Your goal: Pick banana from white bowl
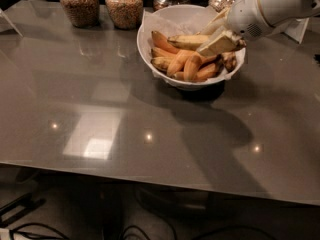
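Right at the fingers, we see two cream-coloured, flat, wedge-shaped pieces angled down and to the left over the right side of the white bowl. They stand only narrowly apart, and as far as we can see they are closed on the right end of the banana, which sits between them. The gripper is thus just inside the bowl's rim, at the end of a smooth, rounded white arm that reaches in from the upper right.

We see the banana as long, nearly straight and pale yellow, with brown streaks and a dark left tip. It lies roughly level, above the other fruit. Below it we see shorter orange bananas heaped together, and at the right a curved, brown-blackened one.

The bowl is round, glossy and white, lined with crinkled translucent paper that stands up at the back. It rests on a smooth grey table whose surface reflects the ceiling lights. Along the far edge we see glass jars, two of them filled with grainy brown contents.
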